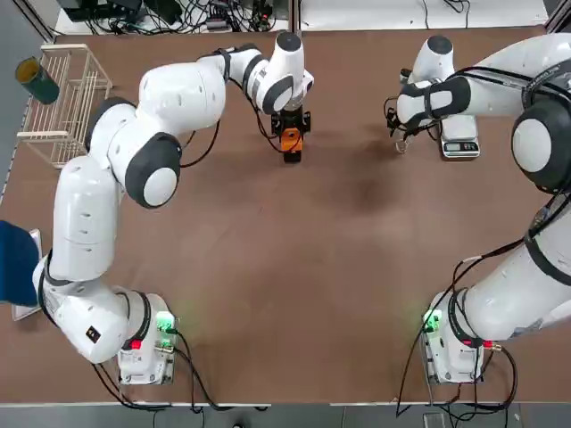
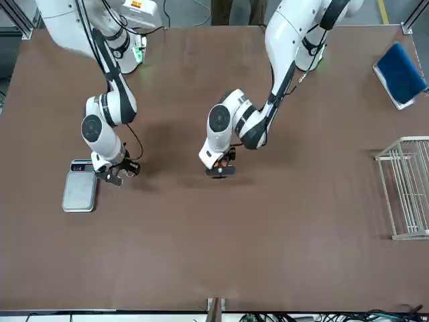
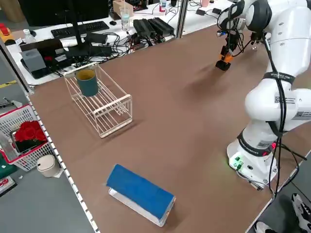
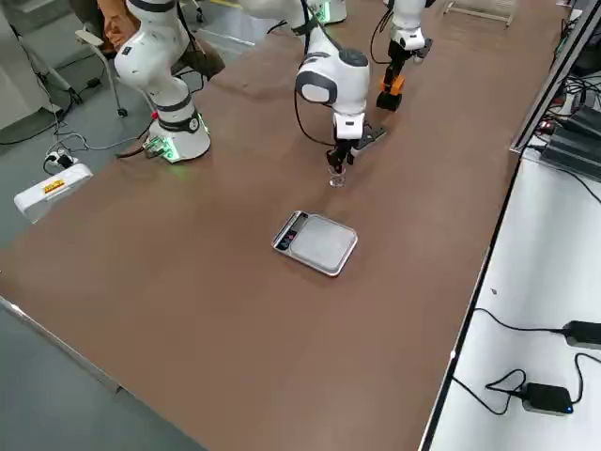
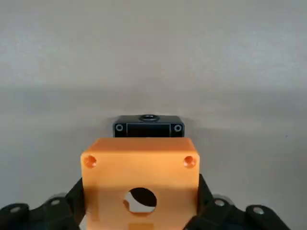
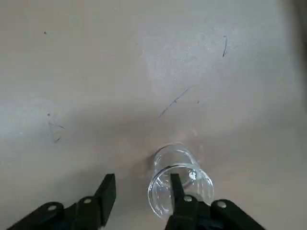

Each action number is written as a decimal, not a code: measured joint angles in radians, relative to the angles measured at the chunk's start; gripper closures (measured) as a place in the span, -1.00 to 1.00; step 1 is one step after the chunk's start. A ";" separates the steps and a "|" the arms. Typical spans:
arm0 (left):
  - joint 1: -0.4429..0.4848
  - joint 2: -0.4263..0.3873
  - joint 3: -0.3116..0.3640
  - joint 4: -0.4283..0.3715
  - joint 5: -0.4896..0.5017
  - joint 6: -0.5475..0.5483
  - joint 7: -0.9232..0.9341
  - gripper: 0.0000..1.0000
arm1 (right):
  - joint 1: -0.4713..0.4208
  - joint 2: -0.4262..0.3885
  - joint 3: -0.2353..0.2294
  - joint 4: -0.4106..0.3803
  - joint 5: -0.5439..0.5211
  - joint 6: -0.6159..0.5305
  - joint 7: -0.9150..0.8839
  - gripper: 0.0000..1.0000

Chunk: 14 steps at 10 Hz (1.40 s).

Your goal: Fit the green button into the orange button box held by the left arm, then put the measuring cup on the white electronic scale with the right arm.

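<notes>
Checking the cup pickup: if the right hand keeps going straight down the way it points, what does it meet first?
Probably the clear cup: one finger of the right hand sits over its rim, the other beside it. Below that is the brown table. Depth is hard to judge.

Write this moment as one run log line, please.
left gripper: holds orange box | right gripper: at clear cup, one finger inside the rim | scale: bare

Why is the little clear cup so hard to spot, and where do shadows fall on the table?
Right wrist view: the measuring cup shows only by its glinting rim, since the tabletop shows through it. Right side view: it is a faint speck below the right gripper. Top view: a soft dark shadow lies on the table between the arms.
</notes>
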State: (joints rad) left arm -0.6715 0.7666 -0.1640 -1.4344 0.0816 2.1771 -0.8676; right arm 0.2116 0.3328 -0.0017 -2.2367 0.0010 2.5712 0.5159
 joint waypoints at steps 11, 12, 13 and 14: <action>0.000 0.023 0.000 0.020 0.000 0.012 -0.022 -0.73 | -0.011 0.007 -0.002 0.000 0.000 0.001 0.000 0.47; 0.000 0.023 0.000 0.021 0.000 0.013 -0.027 -0.73 | -0.011 0.007 -0.002 0.000 0.000 0.001 0.000 0.60; 0.000 0.023 0.000 0.022 0.000 0.013 -0.029 -0.73 | -0.011 0.007 -0.002 0.000 0.000 0.001 0.000 0.72; 0.000 0.023 0.000 0.023 0.000 0.014 -0.030 -0.73 | -0.012 0.007 -0.003 0.000 0.000 0.000 0.000 0.81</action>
State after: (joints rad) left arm -0.6717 0.7900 -0.1640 -1.4116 0.0816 2.1911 -0.8973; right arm 0.2000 0.3399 -0.0045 -2.2365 0.0009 2.5709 0.5156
